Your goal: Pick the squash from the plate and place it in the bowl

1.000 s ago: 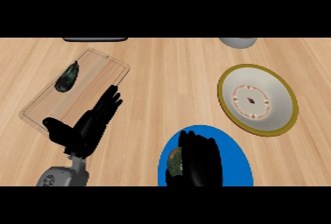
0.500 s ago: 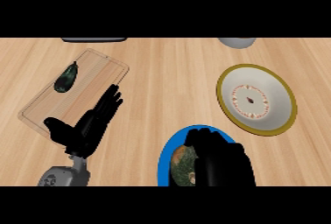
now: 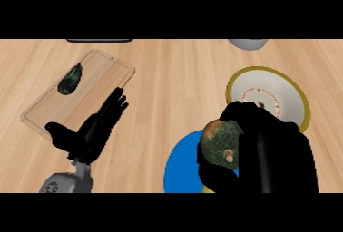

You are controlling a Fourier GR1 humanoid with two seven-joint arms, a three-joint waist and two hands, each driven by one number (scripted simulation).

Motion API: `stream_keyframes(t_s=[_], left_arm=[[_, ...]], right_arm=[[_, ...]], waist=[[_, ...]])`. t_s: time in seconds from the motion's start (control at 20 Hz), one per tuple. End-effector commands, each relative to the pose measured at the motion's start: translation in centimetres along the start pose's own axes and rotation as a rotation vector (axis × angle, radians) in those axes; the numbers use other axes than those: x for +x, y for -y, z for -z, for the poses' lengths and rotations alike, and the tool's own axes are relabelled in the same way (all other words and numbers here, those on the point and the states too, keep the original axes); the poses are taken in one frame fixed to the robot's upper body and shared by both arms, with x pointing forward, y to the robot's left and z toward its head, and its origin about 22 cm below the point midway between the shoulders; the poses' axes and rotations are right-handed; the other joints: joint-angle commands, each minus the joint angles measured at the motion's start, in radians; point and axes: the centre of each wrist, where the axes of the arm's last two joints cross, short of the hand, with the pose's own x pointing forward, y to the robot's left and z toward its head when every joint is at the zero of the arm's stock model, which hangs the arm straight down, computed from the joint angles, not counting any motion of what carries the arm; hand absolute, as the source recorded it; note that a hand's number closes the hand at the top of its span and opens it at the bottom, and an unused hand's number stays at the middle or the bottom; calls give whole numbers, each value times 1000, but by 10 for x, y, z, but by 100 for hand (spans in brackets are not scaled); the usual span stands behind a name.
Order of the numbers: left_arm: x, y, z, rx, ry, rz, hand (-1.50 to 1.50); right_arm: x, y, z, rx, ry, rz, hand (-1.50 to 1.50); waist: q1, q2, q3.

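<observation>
One wide wooden tabletop (image 3: 174,77) has smooth pale planks. Its round blue plate (image 3: 179,167) sits just under the bumpy green squash (image 3: 221,145), held by the curled right hand (image 3: 268,149) beside the gold-rimmed bowl (image 3: 295,90). Left hand (image 3: 94,129) rests flat, fingers straight.

A single head view looks steeply down, close over the wooden counter (image 3: 174,90), forearms entering from below.
</observation>
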Motion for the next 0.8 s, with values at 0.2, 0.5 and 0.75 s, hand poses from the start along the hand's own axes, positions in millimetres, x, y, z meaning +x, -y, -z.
stream_keyframes(t_s=[0.2, 0.5, 0.75], left_arm=[[-8, 0, -7, -8, 13, -7, 0], [1, 0, 8, 1, 8, 10, 0], [-4, 12, -2, -11, 0, -5, 0]], right_arm=[[-43, 19, 56, -6, -162, 32, 150], [-76, -28, 121, -35, -176, 13, 150], [-114, -47, 155, -6, -172, -76, 150]], waist=[[4, 3, 1], [12, 7, 1], [16, 6, 1]])
